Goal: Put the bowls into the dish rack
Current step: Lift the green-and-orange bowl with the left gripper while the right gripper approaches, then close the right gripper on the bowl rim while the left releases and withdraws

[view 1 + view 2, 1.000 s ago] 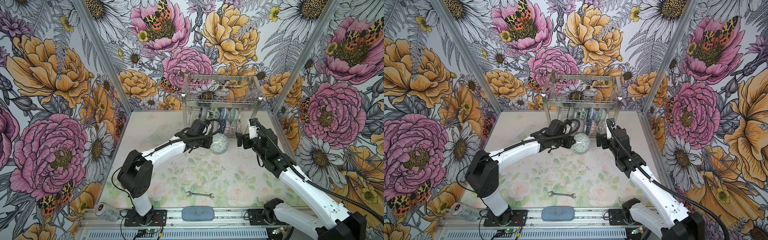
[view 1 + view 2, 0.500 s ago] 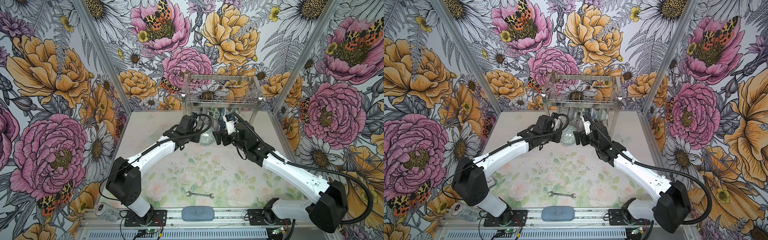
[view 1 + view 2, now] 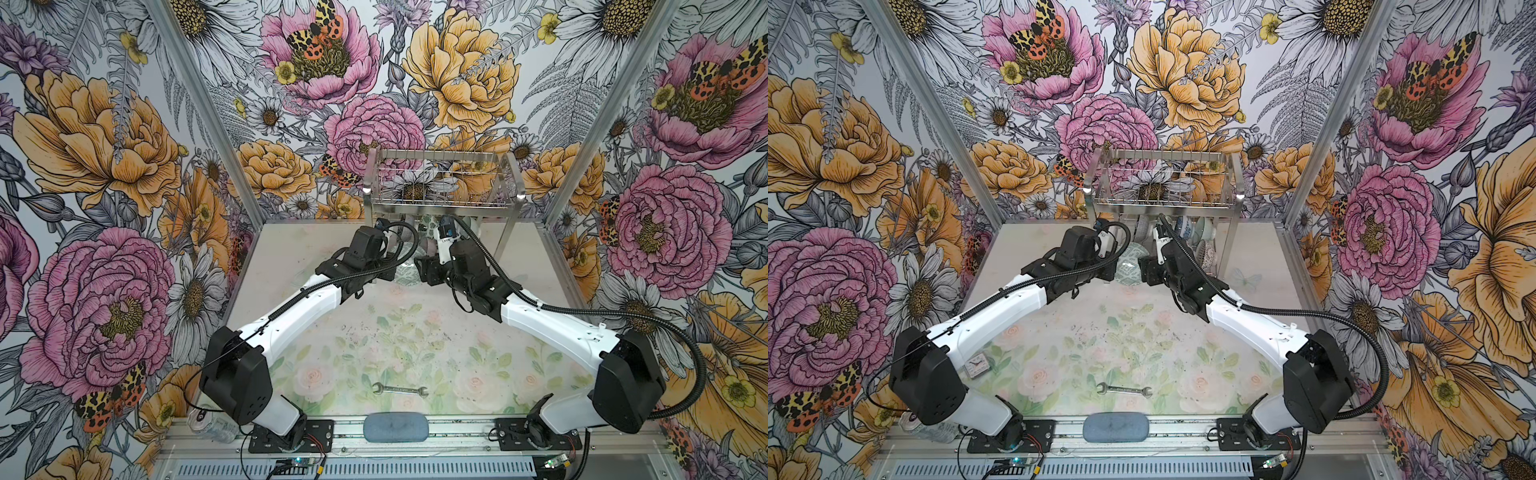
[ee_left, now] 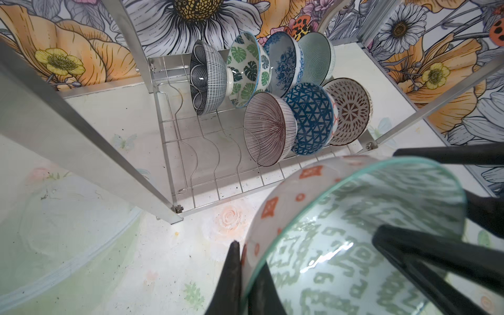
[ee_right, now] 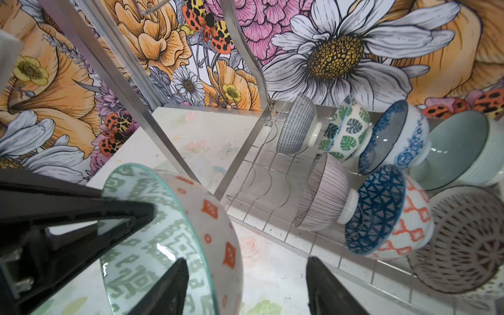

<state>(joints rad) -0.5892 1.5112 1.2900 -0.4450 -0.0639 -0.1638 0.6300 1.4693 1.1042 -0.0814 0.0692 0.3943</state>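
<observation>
My left gripper [image 4: 246, 261] is shut on the rim of a bowl [image 4: 354, 231] that is green-patterned inside and white with red diamonds outside. It holds the bowl tilted just in front of the dish rack [image 4: 207, 152] and its lower tier. My right gripper [image 5: 245, 261] is open and straddles the same bowl [image 5: 169, 231]: one finger is inside it and the other stands clear of its outer wall. Several bowls stand on edge in the rack, among them a striped one [image 4: 268, 128], a blue triangle one [image 4: 311, 120] and a red-patterned one [image 4: 347, 110]. In both top views the held bowl [image 3: 405, 272] [image 3: 1129, 266] shows between the two wrists.
The rack's flat metal leg [image 4: 90, 131] stands close to the left of the held bowl. The wavy wire slots on the rack's left side [image 5: 261, 174] hold nothing. A wrench [image 3: 400, 389] and a grey pad [image 3: 395, 427] lie near the front edge. A small clock [image 3: 974, 363] sits beside the left arm.
The left arm carried the bowl back toward the rack. The right arm swung in from the right to the bowl, and its jaws narrowed around the rim.
</observation>
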